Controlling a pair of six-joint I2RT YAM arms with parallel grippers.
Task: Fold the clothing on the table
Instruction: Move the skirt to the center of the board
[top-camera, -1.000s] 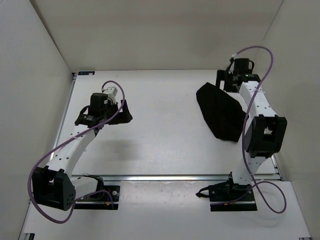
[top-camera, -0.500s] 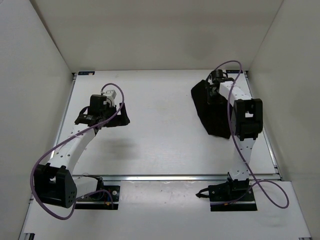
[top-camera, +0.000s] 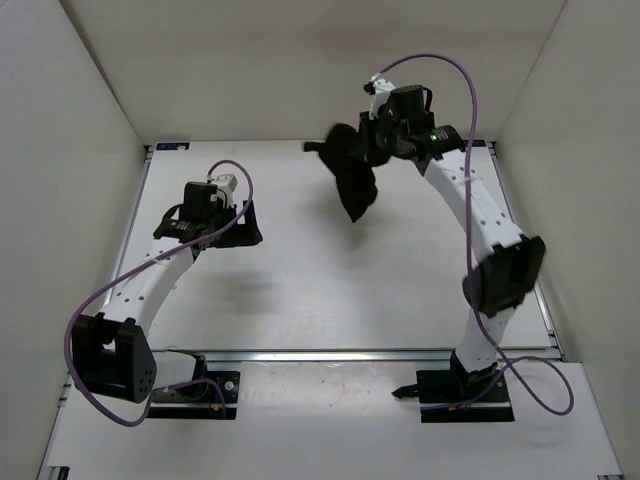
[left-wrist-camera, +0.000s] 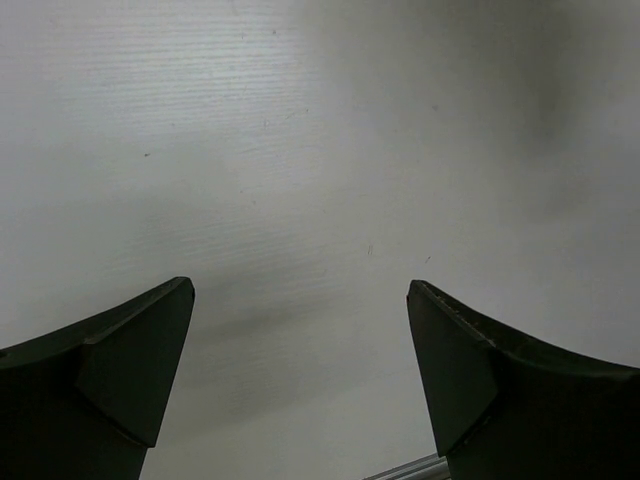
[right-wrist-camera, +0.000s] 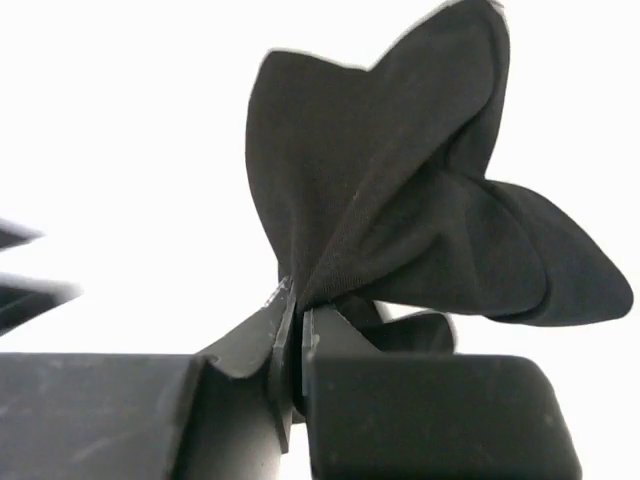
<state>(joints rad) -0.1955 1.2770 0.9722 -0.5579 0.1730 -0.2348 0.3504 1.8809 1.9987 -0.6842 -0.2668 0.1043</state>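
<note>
1. The clothing (top-camera: 350, 178) is seen from the top view gathered into a dark bunch that hangs from the right hand (top-camera: 372, 140), over the far part of the surface (top-camera: 320, 280), close to the middle of its far edge.
2. Most of the clothing is held up off the surface; whether its lowest tip touches the surface cannot be told.
3. In the right wrist view, the right hand (right-wrist-camera: 297, 325) is shown pressed together on a fold of the clothing (right-wrist-camera: 400, 230), with the black fabric pinched between the two fingers (right-wrist-camera: 420, 410) and fanned out beyond them in several loose lobes.
4. The right arm is stretched from its base at the near right corner towards the far edge, and a purple cable (top-camera: 430, 60) is looped above its wrist.
5. The left hand (top-camera: 245, 228) is held over the left part of the surface, nearer the left edge than the middle, well apart from the clothing.
6. In the left wrist view, the left hand (left-wrist-camera: 300, 300) is shown spread wide, with nothing between its fingers (left-wrist-camera: 120, 370) and only the bare white surface (left-wrist-camera: 300, 150) seen below.
7. A metal rail (top-camera: 350, 354) is seen along the near edge of the surface, in front of the two arm bases.
</note>
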